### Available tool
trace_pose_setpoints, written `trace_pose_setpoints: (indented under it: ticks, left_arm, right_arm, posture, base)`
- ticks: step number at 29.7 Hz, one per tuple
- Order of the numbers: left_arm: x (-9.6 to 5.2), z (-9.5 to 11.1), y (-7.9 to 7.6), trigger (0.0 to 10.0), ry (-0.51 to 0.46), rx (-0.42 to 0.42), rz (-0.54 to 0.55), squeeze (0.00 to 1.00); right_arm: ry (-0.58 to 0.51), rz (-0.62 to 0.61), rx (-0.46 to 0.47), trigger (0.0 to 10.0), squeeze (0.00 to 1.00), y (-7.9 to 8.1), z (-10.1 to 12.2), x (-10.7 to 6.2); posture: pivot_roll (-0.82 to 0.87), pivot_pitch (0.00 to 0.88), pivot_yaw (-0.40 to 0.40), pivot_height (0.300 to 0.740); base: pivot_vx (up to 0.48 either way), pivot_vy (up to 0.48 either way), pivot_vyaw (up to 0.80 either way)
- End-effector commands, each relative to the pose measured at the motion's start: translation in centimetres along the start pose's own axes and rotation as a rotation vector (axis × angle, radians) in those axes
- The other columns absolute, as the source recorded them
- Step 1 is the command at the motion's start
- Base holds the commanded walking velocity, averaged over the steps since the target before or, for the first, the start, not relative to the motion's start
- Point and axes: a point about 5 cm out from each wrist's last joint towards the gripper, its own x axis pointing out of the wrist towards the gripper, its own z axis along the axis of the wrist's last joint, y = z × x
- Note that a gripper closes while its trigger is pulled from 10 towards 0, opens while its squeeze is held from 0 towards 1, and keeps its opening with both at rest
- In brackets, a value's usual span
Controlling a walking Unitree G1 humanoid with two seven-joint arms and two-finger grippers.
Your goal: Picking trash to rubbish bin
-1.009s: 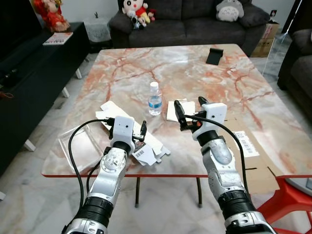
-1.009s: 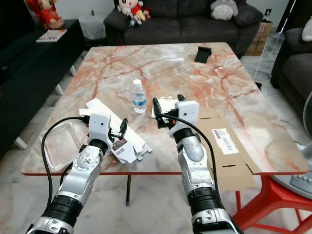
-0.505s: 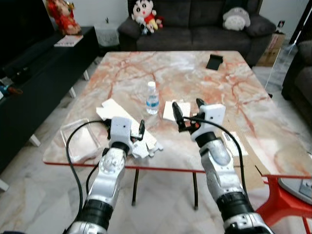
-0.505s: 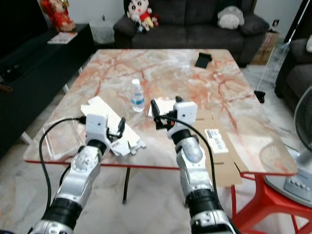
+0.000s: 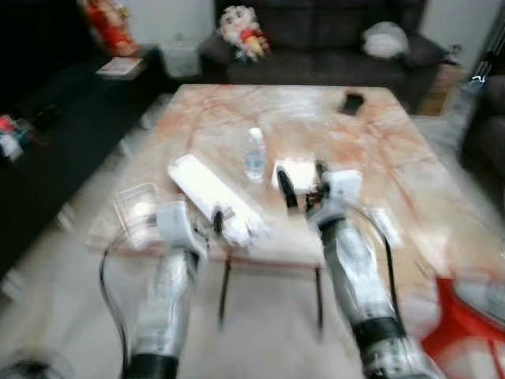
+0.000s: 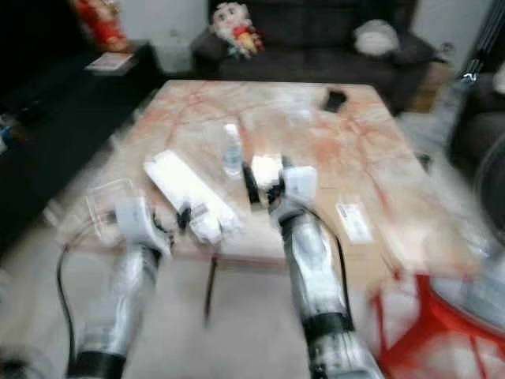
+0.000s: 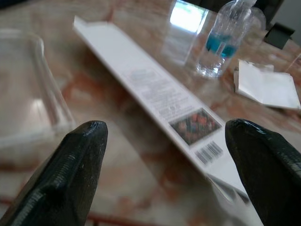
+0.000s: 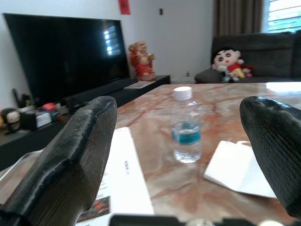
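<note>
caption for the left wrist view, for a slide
Left tool open above the marble table, its fingers framing a flattened white carton, with a water bottle beyond.

Bottle (image 5: 255, 153) on table (image 5: 394, 158) — flat carton (image 5: 211, 189) left

Four cameras on one marble table (image 5: 394, 150): two head eyes, two wrists.

Head pair blurred, looking forward and down from beyond the near edge, whole top in view through to the sofa (image 5: 316, 31) at the far edge. Left wrist close and low over the near left corner, facing along the flat white box (image 7: 155, 94) toward the water bottle (image 7: 225, 40). Right wrist near table height, facing that same bottle (image 8: 186, 125), television (image 8: 61, 54) behind.
</note>
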Motion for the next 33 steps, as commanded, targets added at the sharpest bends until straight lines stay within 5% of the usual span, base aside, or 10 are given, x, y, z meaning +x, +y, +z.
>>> trace_pose_setpoints:
  ticks: [1,2,25,33]
  left_arm:
    - [0.5,0.4,-0.3,10.0,0.027,-0.026,-0.006,0.9]
    - [0.6,0.3,-0.5,10.0,0.046,-0.038,-0.012,0.0]
    - [2.3,0.2,-2.0,10.0,0.207,-0.155,-0.045,0.0]
    - [3.3,-0.8,-3.1,10.0,0.269,-0.283,-0.071,0.0]
  right_arm:
    - [-0.013,0.012,-0.001,10.0,0.0,0.2,0.4,0.2]
    - [-0.014,0.012,-0.002,10.0,0.0,0.2,0.5,0.2]
    - [-0.012,-0.003,-0.015,10.0,0.0,-0.5,1.0,-0.2]
    - [-0.013,-0.003,-0.023,10.0,0.0,-0.6,1.2,-0.2]
  posture:
    - [-0.15,0.018,0.016,0.74]
    - [-0.15,0.021,0.015,0.74]
    - [-0.18,0.075,-0.009,0.74]
    - [-0.2,0.086,-0.015,0.74]
  base:
    - [0.0,0.0,0.0]
    - [0.0,0.0,0.0]
    - [0.0,0.0,0.0]
    - [0.0,0.0,0.0]
